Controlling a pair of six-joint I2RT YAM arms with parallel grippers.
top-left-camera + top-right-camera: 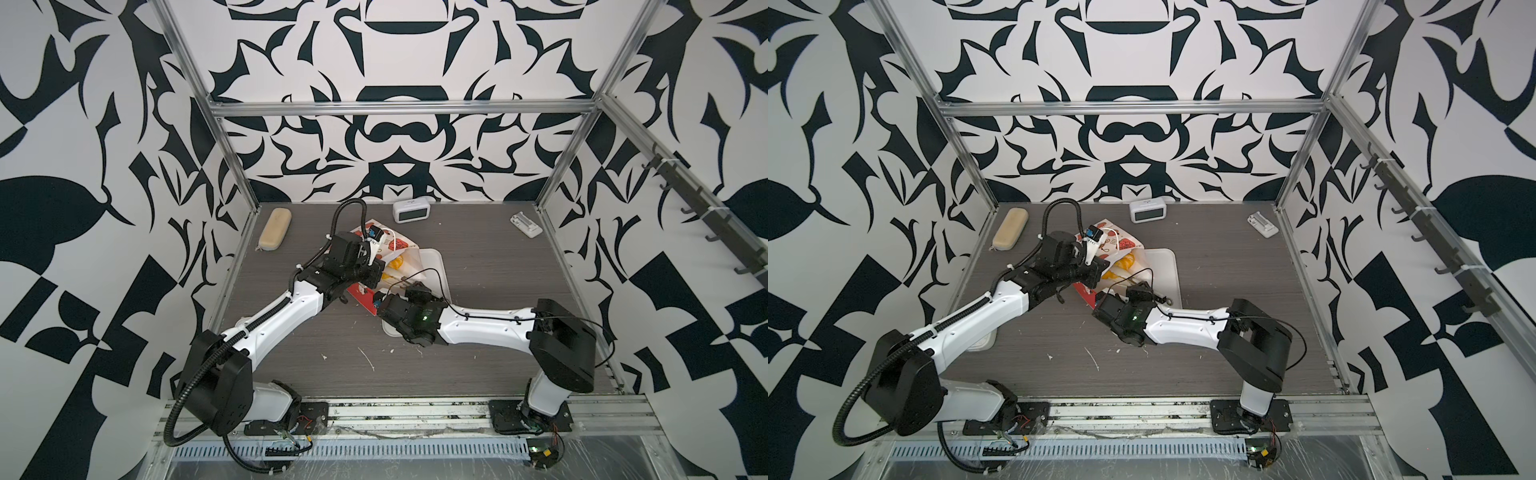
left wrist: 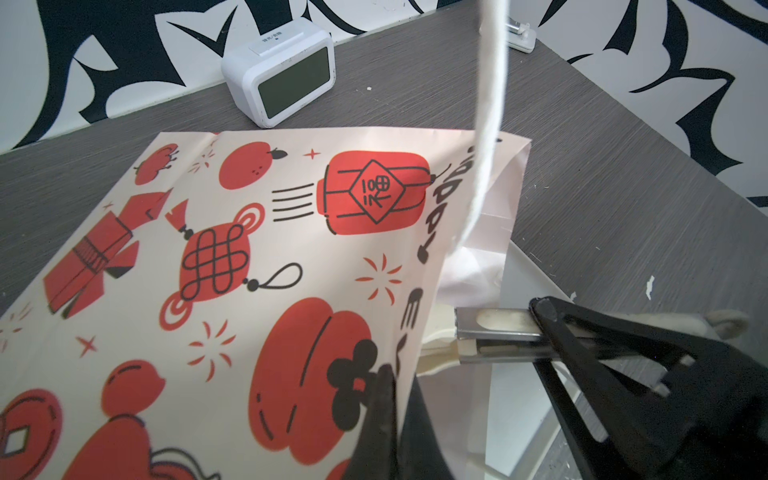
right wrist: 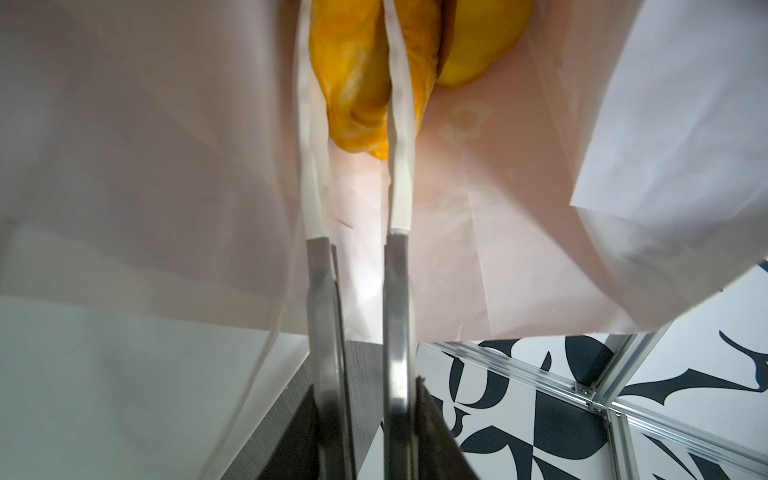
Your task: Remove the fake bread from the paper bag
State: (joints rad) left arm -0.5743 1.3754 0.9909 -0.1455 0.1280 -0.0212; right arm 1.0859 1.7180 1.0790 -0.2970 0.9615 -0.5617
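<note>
Grey table, paper bag on its side toward the far edge, left gripper clamped on its rim, right gripper inside, jaws flanking the fake bread, grip unclear.

Black-white patterned walls, aluminium frame, grey tabletop, probably laminate

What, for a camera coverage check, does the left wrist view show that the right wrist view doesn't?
Only the left wrist view shows the paper bag's printed outside, a white clock, the cord handle and the left gripper, jaws shut on the bag's rim. Only the right wrist view shows the fake bread inside, between the right gripper's parted jaws. Both show the bag and grey tabletop.
</note>
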